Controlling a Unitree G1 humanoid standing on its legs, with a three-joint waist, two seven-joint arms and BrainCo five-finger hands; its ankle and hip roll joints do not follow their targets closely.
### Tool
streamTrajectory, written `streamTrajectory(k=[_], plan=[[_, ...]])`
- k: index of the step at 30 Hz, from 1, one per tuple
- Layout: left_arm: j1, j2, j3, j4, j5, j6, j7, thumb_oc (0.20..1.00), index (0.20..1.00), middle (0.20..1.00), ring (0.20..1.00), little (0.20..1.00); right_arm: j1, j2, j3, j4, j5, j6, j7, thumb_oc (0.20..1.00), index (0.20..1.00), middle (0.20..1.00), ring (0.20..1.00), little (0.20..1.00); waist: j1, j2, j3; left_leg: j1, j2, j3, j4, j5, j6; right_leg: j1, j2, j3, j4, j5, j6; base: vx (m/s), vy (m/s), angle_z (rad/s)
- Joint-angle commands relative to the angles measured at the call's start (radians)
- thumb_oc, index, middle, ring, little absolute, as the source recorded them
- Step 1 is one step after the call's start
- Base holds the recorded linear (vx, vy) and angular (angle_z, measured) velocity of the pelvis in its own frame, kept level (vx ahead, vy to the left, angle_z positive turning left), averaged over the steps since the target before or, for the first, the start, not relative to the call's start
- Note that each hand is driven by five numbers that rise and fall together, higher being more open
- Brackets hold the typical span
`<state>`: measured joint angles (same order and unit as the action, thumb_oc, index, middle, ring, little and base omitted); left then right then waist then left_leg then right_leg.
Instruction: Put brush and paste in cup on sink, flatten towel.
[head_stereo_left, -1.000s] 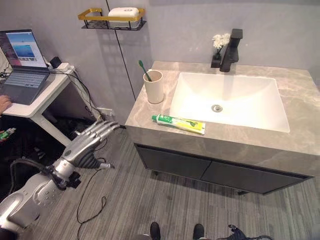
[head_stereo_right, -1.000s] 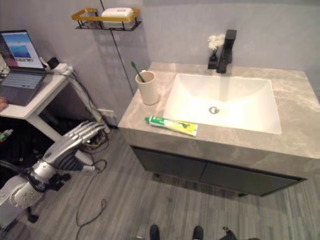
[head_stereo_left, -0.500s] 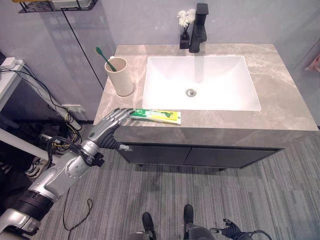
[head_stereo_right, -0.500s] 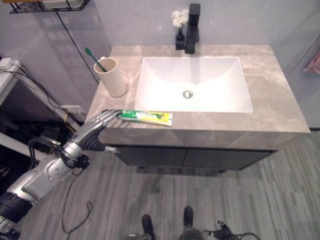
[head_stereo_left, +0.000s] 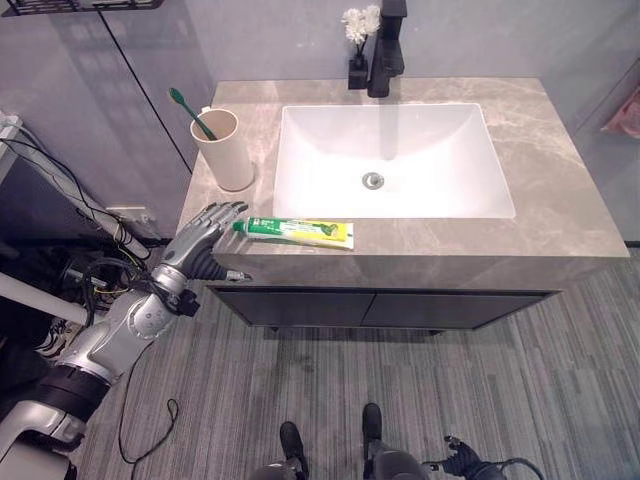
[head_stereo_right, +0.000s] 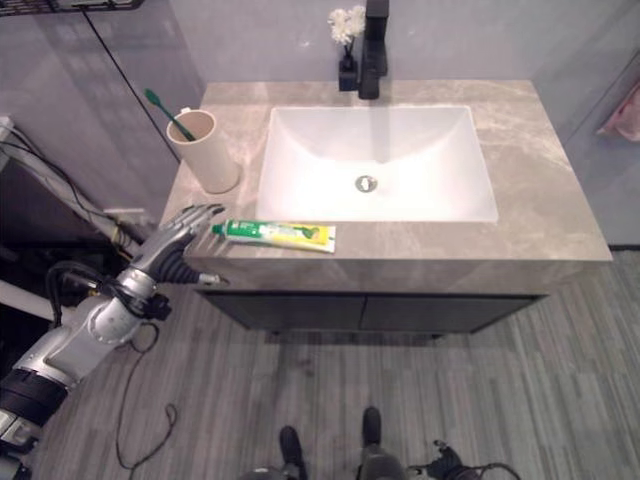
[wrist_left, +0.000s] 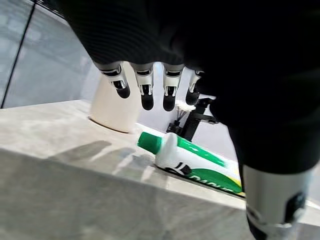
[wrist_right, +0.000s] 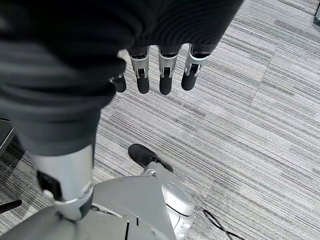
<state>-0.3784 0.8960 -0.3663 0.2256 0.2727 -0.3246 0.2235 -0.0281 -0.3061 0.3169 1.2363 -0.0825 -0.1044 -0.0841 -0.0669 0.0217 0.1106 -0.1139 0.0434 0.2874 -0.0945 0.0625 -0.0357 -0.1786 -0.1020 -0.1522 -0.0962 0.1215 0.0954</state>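
A green, white and yellow toothpaste tube (head_stereo_left: 298, 232) lies along the front edge of the grey stone sink counter (head_stereo_left: 560, 190), cap end to the left. A beige cup (head_stereo_left: 222, 150) stands at the counter's left back with a green toothbrush (head_stereo_left: 190, 110) leaning in it. My left hand (head_stereo_left: 205, 232) hovers open at the counter's left front corner, fingertips just short of the tube's green cap (wrist_left: 149, 142); in the left wrist view the fingers (wrist_left: 146, 95) hang above the cap with the cup (wrist_left: 115, 107) behind. My right hand (wrist_right: 160, 70) hangs open over the floor.
A white basin (head_stereo_left: 385, 160) fills the counter's middle, with a black tap (head_stereo_left: 385, 50) and a small vase of white flowers (head_stereo_left: 357, 45) behind it. A dark cabinet (head_stereo_left: 400, 308) sits under the counter. Something pink (head_stereo_left: 622, 112) hangs at the right edge.
The camera has shifted a little. My left hand has moved in toward the counter and down a little to the level of the tube's cap. The tube and cup have not moved.
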Motion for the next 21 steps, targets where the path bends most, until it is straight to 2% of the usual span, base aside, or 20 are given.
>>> streamTrajectory(k=[1, 9, 21], plan=[[-0.123, 0.007, 0.033, 0.046, -0.076, -0.014, 0.044, 1.000, 1.000, 1.000, 1.000, 1.000, -0.030, -0.004, 0.052, 0.004, 0.036, 0.002, 0.001, 1.000, 1.000, 1.000, 1.000, 1.000, -0.003, -0.023, -0.031, -0.018, 0.105, -0.056, 0.007, 0.033, -0.129, -0.047, -0.131, -0.016, 0.009, 0.096, 0.130, 0.01, 0.003, -0.04], [-0.160, -0.037, 0.026, 0.088, -0.240, -0.010, 0.009, 1.000, 1.000, 1.000, 1.000, 1.000, -0.023, -0.014, 0.048, 0.004, 0.035, 0.012, 0.009, 1.000, 1.000, 1.000, 1.000, 1.000, -0.017, -0.019, -0.024, -0.031, 0.104, -0.051, 0.007, 0.037, -0.131, -0.067, -0.133, -0.009, 0.009, 0.103, 0.130, 0.02, 0.011, -0.06], [-0.184, -0.049, 0.022, 0.130, -0.276, -0.003, -0.003, 1.000, 1.000, 1.000, 1.000, 1.000, -0.021, -0.021, 0.041, 0.007, 0.042, 0.010, 0.012, 1.000, 1.000, 1.000, 1.000, 1.000, -0.021, -0.016, -0.008, -0.042, 0.107, -0.043, 0.007, 0.041, -0.132, -0.087, -0.130, 0.003, 0.009, 0.105, 0.128, 0.00, 0.001, -0.03]])
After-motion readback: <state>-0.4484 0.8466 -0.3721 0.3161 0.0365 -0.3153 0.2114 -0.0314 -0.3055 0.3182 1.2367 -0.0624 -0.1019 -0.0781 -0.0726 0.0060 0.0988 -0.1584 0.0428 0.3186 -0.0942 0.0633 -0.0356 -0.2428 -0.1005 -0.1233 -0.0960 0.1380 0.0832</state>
